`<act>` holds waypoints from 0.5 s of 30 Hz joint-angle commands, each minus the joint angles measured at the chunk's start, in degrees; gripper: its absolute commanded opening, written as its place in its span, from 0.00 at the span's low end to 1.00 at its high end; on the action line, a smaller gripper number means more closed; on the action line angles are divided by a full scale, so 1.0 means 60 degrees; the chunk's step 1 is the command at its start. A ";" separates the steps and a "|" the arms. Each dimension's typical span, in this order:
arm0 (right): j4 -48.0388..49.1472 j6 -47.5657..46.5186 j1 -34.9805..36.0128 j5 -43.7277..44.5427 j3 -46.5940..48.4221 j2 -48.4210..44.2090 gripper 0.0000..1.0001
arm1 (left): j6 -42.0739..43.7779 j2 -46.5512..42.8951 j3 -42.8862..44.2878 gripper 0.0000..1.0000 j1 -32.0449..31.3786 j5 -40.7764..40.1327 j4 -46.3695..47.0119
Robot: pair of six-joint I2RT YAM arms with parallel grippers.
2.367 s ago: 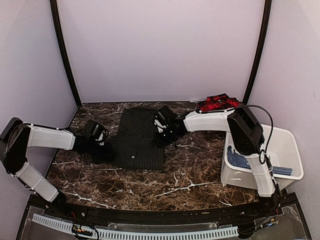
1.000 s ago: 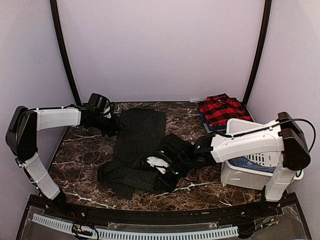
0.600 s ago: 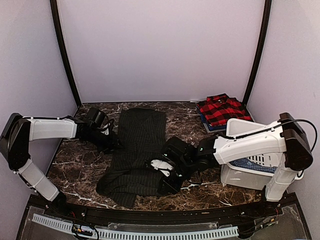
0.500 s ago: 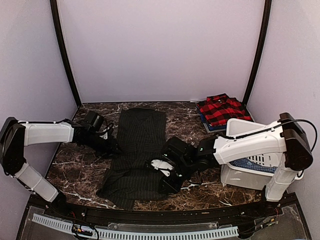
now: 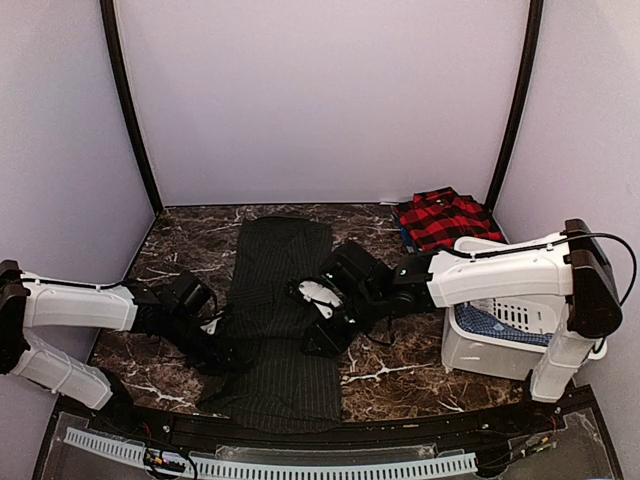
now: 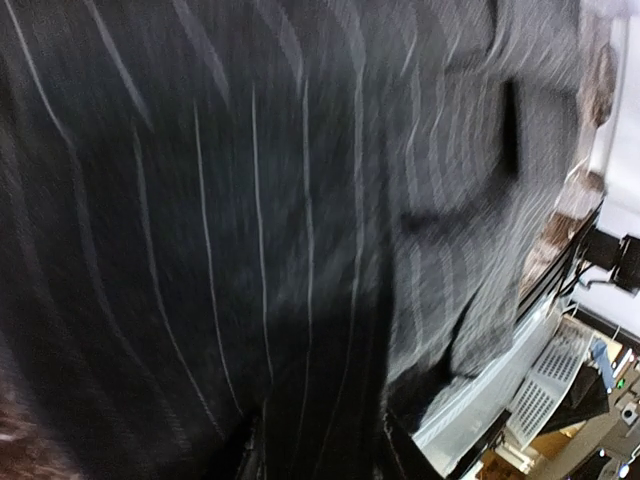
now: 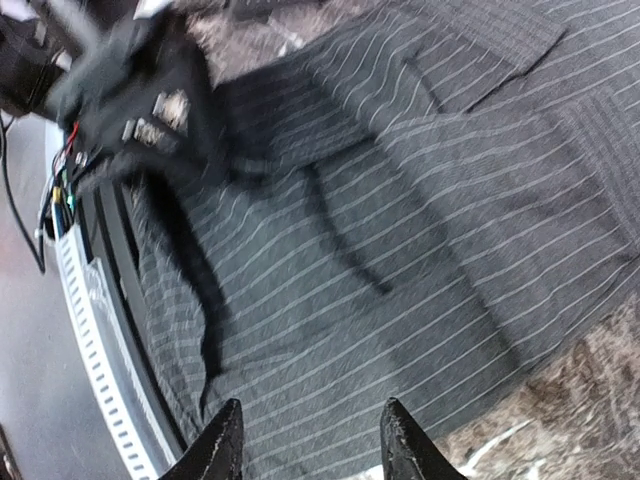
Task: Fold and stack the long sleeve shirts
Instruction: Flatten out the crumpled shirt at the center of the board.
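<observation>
Charcoal, fine pale stripes: the charcoal shirt [image 5: 280,290] lies as one long strip down the middle of the top view, from the centre back of the dark marble table [image 5: 400,375] to the near edge, where its lower end spreads wider. I see the left gripper [image 5: 218,350] low in the lower left of the frame, at the shirt's left edge. In the left wrist view the striped cloth fills nearly everything and runs down behind the parted jaws at the bottom edge, so I note it as part open, close over the charcoal shirt, though that view is blurred. The right gripper [image 5: 322,322] sits over the shirt's right edge, centre of frame. Its wrist view shows the two black fingers [image 7: 225,445] apart with nothing between them, the cloth flat below: released. The plaid shirt [image 5: 440,218], red and black, lies folded in the upper right corner, just behind the white bin [image 5: 470,350], which holds blue cloth [image 5: 490,322].
</observation>
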 commanded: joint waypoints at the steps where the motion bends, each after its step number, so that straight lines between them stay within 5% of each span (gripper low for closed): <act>1: 0.0493 0.0433 -0.0128 0.0504 0.0504 0.0553 0.44 | -0.0781 0.0268 -0.0410 0.34 -0.0989 0.0426 0.0640; 15: 0.1865 0.1615 -0.1116 0.1921 0.0189 0.0867 0.52 | -0.1310 0.0086 0.0974 0.56 -0.2479 -0.0516 0.0478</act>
